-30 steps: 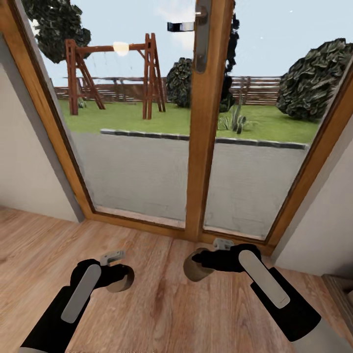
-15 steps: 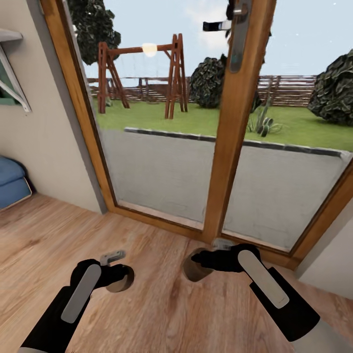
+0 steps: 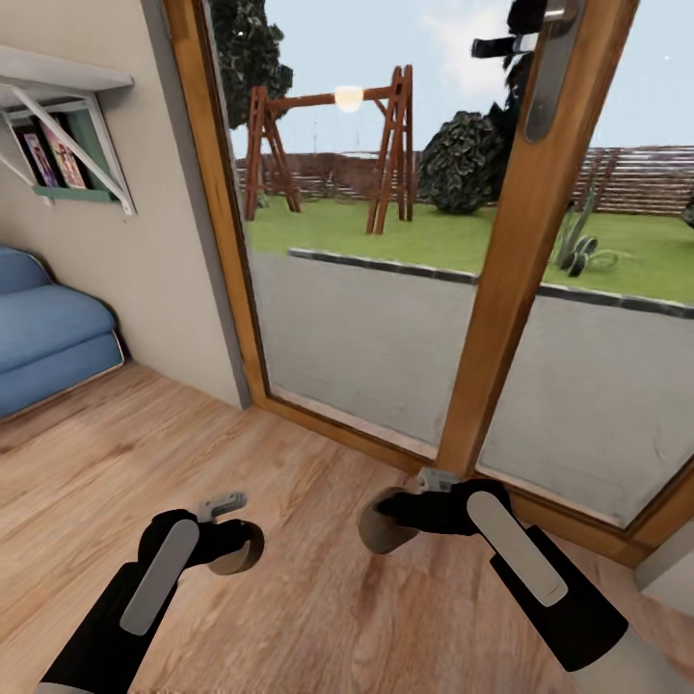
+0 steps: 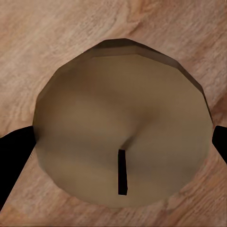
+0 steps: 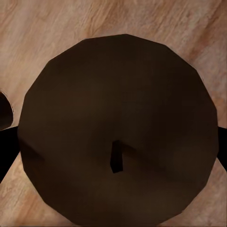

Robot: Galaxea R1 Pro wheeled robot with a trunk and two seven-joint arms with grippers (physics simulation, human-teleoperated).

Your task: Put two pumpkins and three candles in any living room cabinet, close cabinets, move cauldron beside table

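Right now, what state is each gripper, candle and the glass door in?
Left gripper: shut on a candle.
Left candle: held above the wood floor, wick visible.
Right gripper: shut on a candle.
Right candle: held, wick visible.
Glass door: closed, handle horizontal.

Two stubby beige-grey candles, one [image 3: 241, 547] in the left hand, one [image 3: 382, 523] in the right.

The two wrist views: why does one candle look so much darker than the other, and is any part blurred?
Left wrist view: the candle top is lit, beige, with soft edges. Right wrist view: the other candle top lies in shade, nearly brown. Both are coarse, faceted renders; the floor grain is smeared.
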